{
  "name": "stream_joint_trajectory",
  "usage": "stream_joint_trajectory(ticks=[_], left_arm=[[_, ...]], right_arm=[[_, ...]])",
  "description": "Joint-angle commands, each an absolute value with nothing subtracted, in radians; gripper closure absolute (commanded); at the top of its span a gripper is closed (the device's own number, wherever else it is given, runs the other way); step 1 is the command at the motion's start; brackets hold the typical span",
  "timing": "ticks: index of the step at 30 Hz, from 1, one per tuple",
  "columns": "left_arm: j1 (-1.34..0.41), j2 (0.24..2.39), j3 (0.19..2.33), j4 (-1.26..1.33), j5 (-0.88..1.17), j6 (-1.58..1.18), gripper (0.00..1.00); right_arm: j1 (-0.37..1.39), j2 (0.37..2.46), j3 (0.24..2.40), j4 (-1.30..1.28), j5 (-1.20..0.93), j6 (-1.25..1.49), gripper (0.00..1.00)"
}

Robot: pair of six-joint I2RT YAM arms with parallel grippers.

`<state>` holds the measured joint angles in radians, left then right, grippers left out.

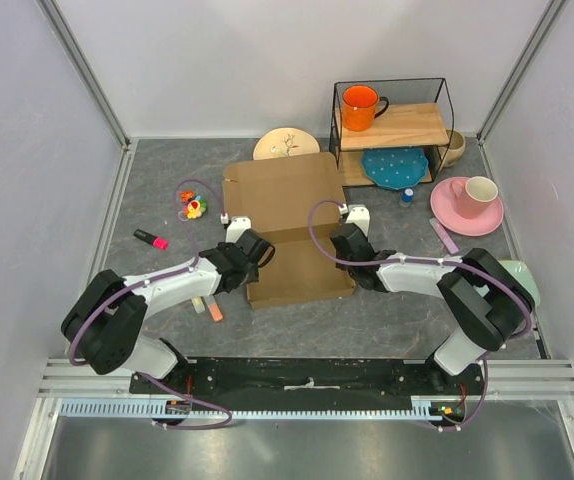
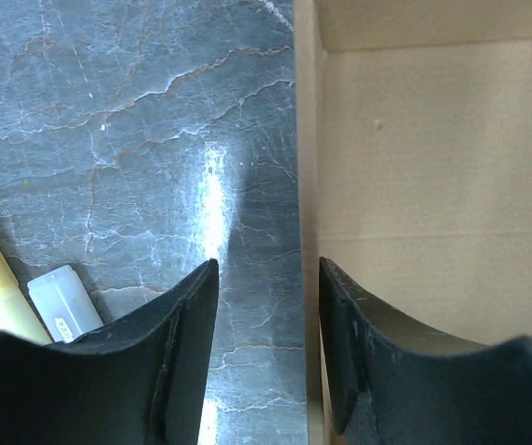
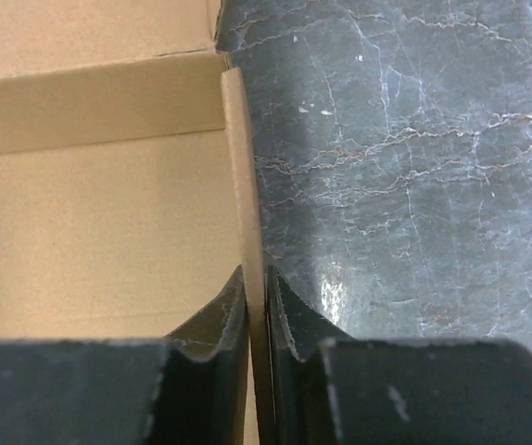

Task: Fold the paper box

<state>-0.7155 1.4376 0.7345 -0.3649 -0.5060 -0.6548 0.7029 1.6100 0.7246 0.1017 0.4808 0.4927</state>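
One paper box (image 1: 285,215) at centre of top view, partly folded; left gripper (image 2: 268,276) fingers apart, straddling box's left wall edge; right gripper (image 3: 256,283) fingers pinching upright right wall.

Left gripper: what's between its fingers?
Left wrist view: the open left gripper straddles the left edge of the paper box. Between its fingers: a strip of bare table and that cardboard edge, nearer the right finger, not pinched.

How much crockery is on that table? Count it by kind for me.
Mugs: 2, orange enamel mug, pink mug.
Plates: 3, cream flowered plate, blue dotted plate, pink plate.
Bowls: 1, tan bowl.
Unclear kind: 1, pale green dish, half hidden.
Total: 7.
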Motion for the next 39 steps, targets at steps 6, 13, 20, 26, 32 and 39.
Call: stream_joint_trajectory(ticks=[6, 13, 20, 26, 32, 39], left_arm=[[-0.677, 1.401, 0.755, -0.345, -0.511, -0.738, 0.43], [-0.620, 1.368, 0.779, -0.282, -0.448, -0.709, 0.36], [-0.562, 1.445, 0.802, -0.252, -0.417, -0.669, 0.35], [-0.537, 1.508, 0.827, -0.207, -0.397, -0.655, 0.42], [-0.537, 1.562, 0.831, -0.199, -0.405, -0.649, 0.70], [-0.543, 1.583, 0.804, -0.160, -0.437, -0.629, 0.98]], right_arm=[[0.738, 1.605, 0.677, 0.170, 0.534, 0.459, 1.00], [0.756, 1.600, 0.635, 0.196, 0.541, 0.436, 1.00], [0.767, 1.601, 0.630, 0.202, 0.543, 0.428, 1.00], [0.775, 1.601, 0.627, 0.207, 0.543, 0.426, 1.00], [0.776, 1.600, 0.624, 0.210, 0.541, 0.429, 1.00], [0.775, 1.592, 0.623, 0.213, 0.543, 0.433, 1.00]])
